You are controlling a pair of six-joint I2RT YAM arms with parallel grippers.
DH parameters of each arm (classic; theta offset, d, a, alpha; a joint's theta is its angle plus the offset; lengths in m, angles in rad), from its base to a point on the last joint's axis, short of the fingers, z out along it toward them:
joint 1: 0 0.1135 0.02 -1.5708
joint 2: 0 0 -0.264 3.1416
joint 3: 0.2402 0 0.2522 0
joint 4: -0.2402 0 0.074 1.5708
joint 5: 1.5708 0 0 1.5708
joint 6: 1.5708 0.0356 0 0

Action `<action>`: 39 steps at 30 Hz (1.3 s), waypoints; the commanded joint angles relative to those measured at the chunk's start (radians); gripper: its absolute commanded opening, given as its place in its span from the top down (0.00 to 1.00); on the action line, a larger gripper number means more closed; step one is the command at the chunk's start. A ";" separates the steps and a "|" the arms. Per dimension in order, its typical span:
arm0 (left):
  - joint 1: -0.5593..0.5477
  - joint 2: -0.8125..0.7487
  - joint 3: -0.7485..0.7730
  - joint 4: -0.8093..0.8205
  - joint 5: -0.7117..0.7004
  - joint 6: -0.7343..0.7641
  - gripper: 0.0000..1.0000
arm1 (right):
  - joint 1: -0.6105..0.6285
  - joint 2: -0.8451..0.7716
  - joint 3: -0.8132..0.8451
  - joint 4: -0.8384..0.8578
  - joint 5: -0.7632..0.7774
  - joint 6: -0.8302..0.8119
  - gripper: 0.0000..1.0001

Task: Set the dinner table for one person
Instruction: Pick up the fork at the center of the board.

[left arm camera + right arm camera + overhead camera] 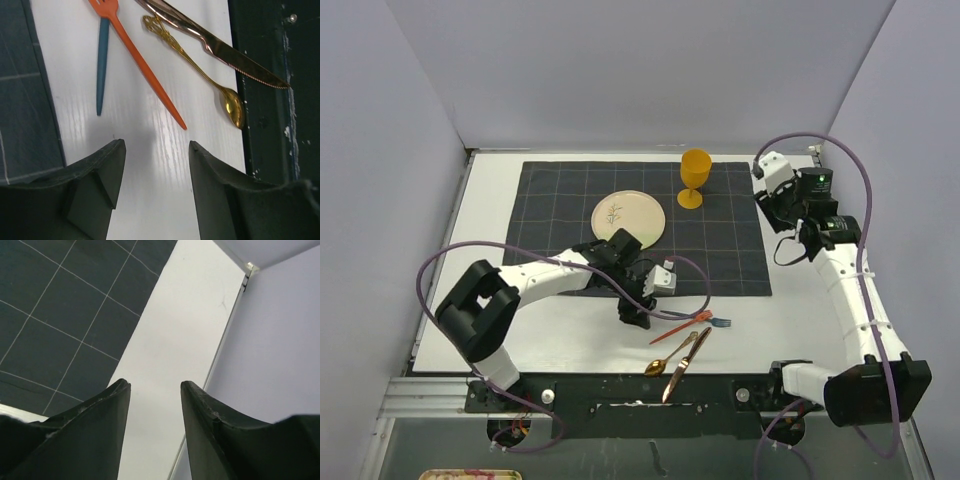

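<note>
Left arm and right arm: white link shells, black joint housings. A purple cable loops along each. Small green light lit on the right arm's black wrist block. Left pincer and right pincer: dark, matte, wedge-shaped fingers.

Along the near edge, the orange fork, gold spoon and knife crowd the space right of my left gripper. I see bare dinner table toward the near-right corner.

No readable text, labels, numbers or signs
</note>
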 commanded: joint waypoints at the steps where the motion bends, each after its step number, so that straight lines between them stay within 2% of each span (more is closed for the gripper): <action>1: -0.060 0.080 0.096 0.115 -0.062 -0.040 0.50 | -0.074 -0.038 0.015 -0.017 -0.091 0.105 0.54; 10: -0.139 0.205 0.191 0.179 -0.293 -0.229 0.60 | -0.182 -0.116 -0.023 -0.025 -0.162 0.154 0.53; 19: -0.198 0.181 0.177 0.231 -0.421 -0.322 0.62 | -0.223 -0.115 -0.018 -0.031 -0.196 0.181 0.53; 32: -0.265 0.189 0.213 0.160 -0.432 -0.334 0.62 | -0.235 -0.119 -0.026 -0.032 -0.214 0.182 0.54; 39: -0.298 0.218 0.231 0.146 -0.502 -0.344 0.62 | -0.234 -0.133 -0.017 -0.044 -0.233 0.185 0.54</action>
